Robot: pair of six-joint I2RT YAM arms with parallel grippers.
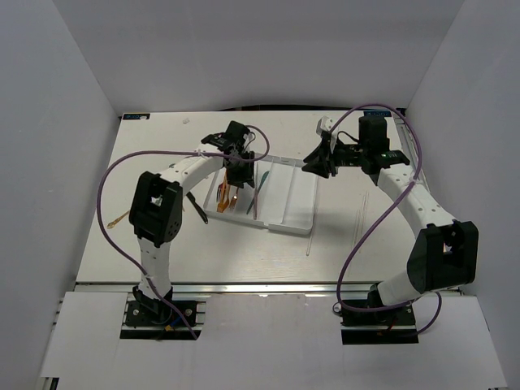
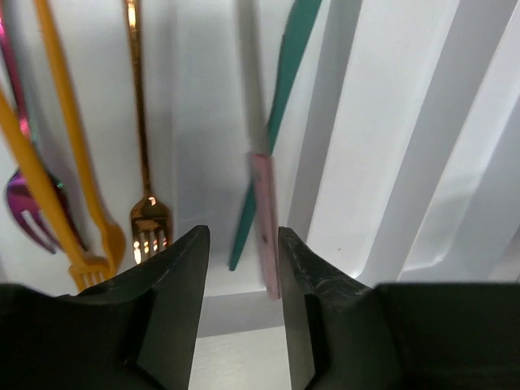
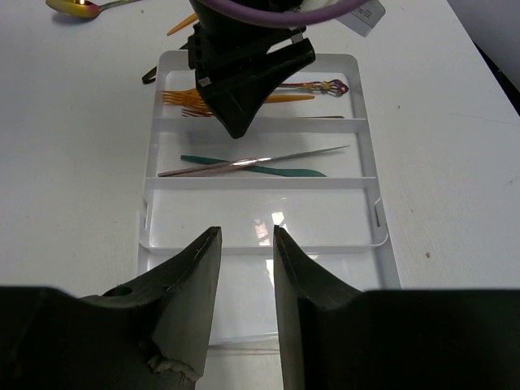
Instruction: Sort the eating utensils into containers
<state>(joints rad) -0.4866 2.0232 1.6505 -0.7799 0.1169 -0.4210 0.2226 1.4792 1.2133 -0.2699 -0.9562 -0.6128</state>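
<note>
Under the left gripper (image 2: 241,244) lies a pink-handled knife (image 2: 263,219) (jaws parted)

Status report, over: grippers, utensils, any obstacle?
Left gripper open, empty, over the knives. Right gripper open, empty, near tray. Forks and two knives in tray; gold spoon outside. No obstacle seen.

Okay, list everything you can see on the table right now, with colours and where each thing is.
tray: one, white, four compartments, mid-table
forks: four, two orange, one gold, one iridescent purple, tray's left end compartment
teal knife: one, second compartment
pink-handled knife: one, crossing the teal knife
black knife: one, table, left of tray
gold spoon: one, table, further left
chopsticks: pale, count unclear, table right of tray
left gripper: black, open, above the knives' compartment
right gripper: black, open, at tray's right side
</note>
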